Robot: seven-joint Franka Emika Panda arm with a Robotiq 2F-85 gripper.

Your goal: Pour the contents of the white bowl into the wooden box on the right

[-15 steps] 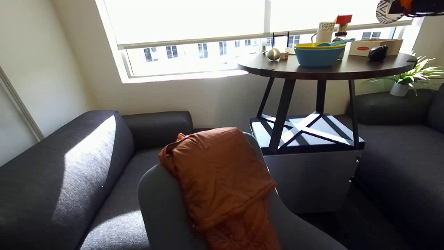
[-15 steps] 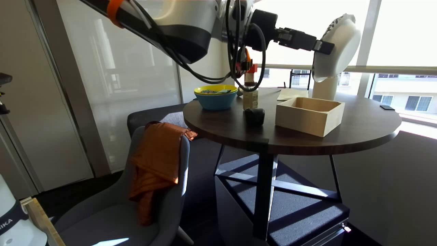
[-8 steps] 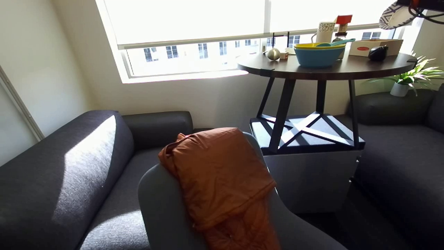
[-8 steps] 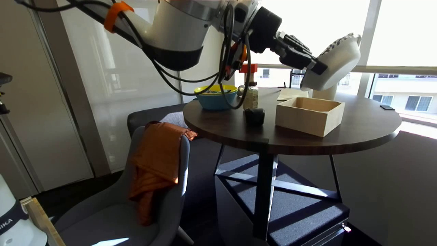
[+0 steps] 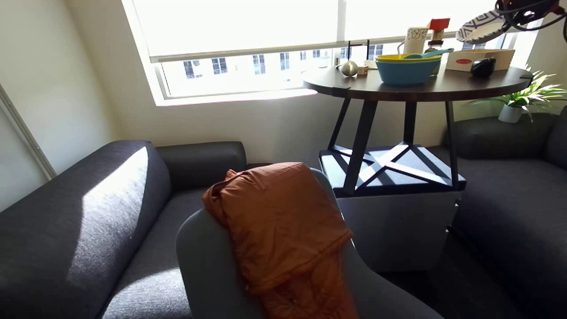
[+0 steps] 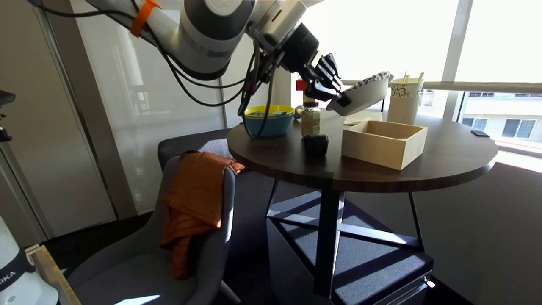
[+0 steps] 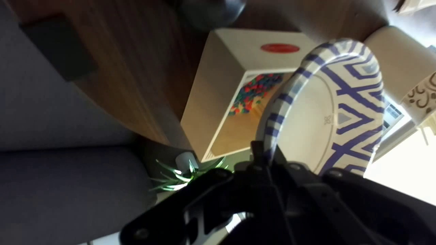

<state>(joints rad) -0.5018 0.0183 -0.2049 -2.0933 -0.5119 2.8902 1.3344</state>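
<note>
The white bowl with a blue zigzag pattern inside shows in the wrist view (image 7: 306, 119) and in both exterior views (image 5: 480, 29) (image 6: 368, 95). My gripper (image 6: 344, 100) is shut on its rim, one fingertip on each side (image 7: 268, 152). The bowl hangs tilted in the air, gripper side low, just above and beside the wooden box (image 6: 372, 148). The visible part of its inside is bare. In the wrist view the open box (image 7: 214, 92) holds many small coloured pieces (image 7: 255, 90); part of its inside is hidden behind the bowl.
A blue bowl (image 6: 269, 127) with a yellow bowl (image 6: 288, 109) in it, a red-topped bottle (image 6: 311, 120) and a black object (image 6: 316, 145) stand on the round table (image 6: 288, 161). A tall patterned white cup (image 6: 402, 106) stands behind the box.
The bowl in my gripper has swung from nearly on edge to a lesser tilt. It has moved lower and to the left in both exterior views, uncovering the tall cup.
</note>
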